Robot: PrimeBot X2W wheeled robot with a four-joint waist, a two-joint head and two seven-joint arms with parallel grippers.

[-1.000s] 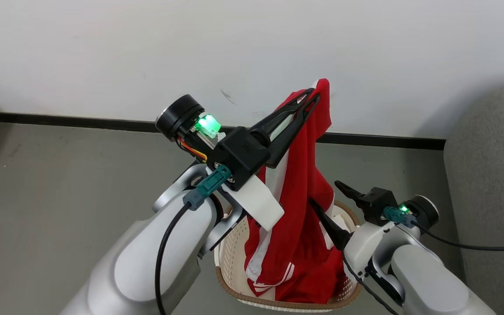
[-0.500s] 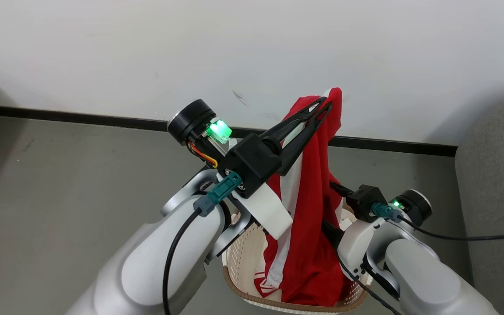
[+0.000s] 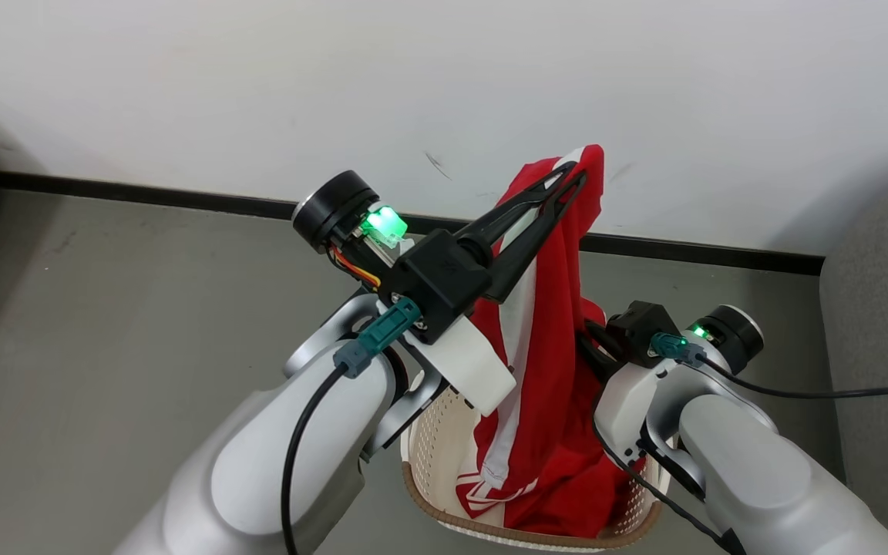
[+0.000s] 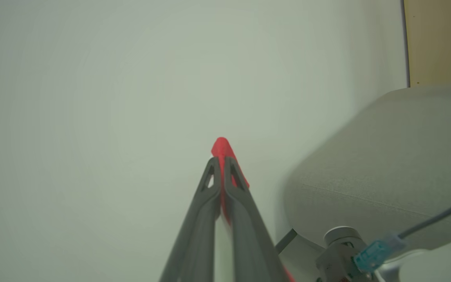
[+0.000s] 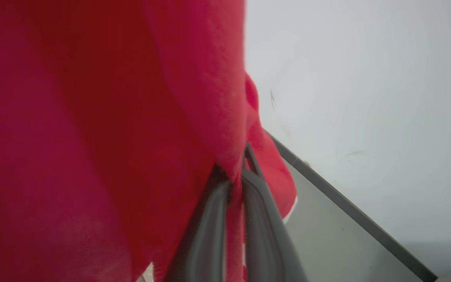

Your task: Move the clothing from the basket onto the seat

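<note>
— Where's the clothing (image 3: 544, 401)?
— It hangs from the left gripper (image 3: 576, 176), whose fingers are pressed together on its top fold, above the basket (image 3: 482, 530). The lower end lies inside.
— The right gripper (image 5: 236, 178)?
— Closed too, pinching it lower down. The seat (image 3: 883, 324) stands at the right.

Soft, white-striped cloth of the bright red garment (image 3: 544, 370) covers most of the inside of the oval cream plastic basket (image 3: 430, 451). The basket's near brown rim is in full view in the head view, but the cloth hides much of the inside, so what else lies in it cannot be told. The right gripper (image 5: 236, 176) has its tips buried in blurred red folds in its own wrist view, and in the head view the cloth hides its fingers. The large grey fabric sofa (image 3: 887, 324) runs off the right edge.
</note>
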